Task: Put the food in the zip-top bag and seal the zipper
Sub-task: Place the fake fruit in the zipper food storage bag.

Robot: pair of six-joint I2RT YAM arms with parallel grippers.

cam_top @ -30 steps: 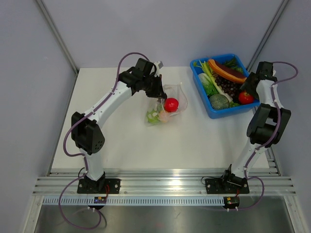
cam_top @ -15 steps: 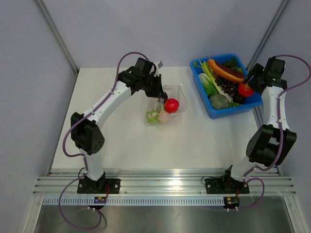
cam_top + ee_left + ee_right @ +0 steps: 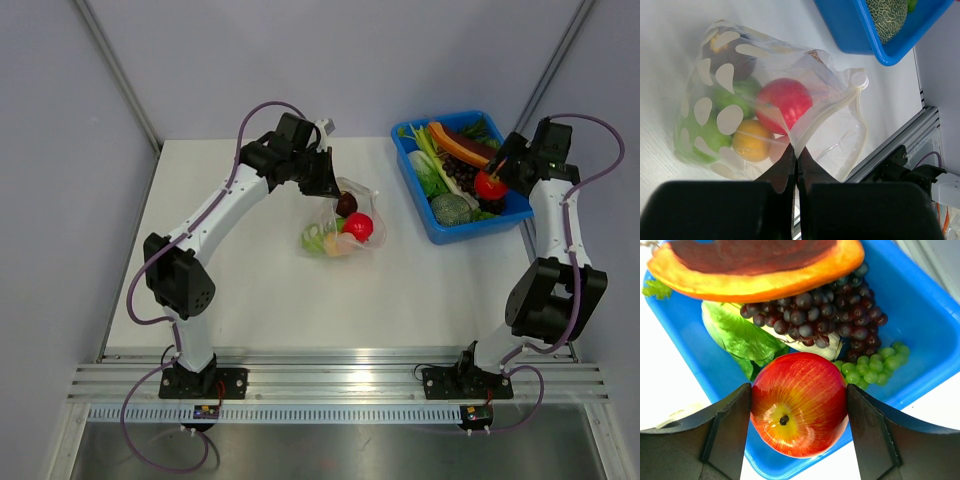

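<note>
The clear zip-top bag [image 3: 345, 225] lies mid-table with its mouth edge lifted. It holds a red fruit [image 3: 785, 102], green ones [image 3: 700, 135], an orange one [image 3: 752, 140] and a dark one [image 3: 732, 60]. My left gripper [image 3: 796, 155] is shut on the bag's upper mouth edge, by the zipper strip [image 3: 827, 112], and holds it up. It shows in the top view [image 3: 328, 190] too. My right gripper [image 3: 799, 407] is shut on a red-yellow apple [image 3: 799, 404] and holds it above the blue tray [image 3: 900, 330]. It also shows in the top view [image 3: 493, 181].
The blue tray [image 3: 420, 215] at the back right holds a papaya slice [image 3: 465, 146], dark grapes [image 3: 462, 173], green grapes [image 3: 875, 367], lettuce [image 3: 432, 170] and a melon [image 3: 451, 208]. The table's right edge and rail lie just past the tray.
My right gripper has lifted the apple from the tray's right side and carried it left over the tray. My left gripper has raised the bag's mouth; the fruits inside shifted.
</note>
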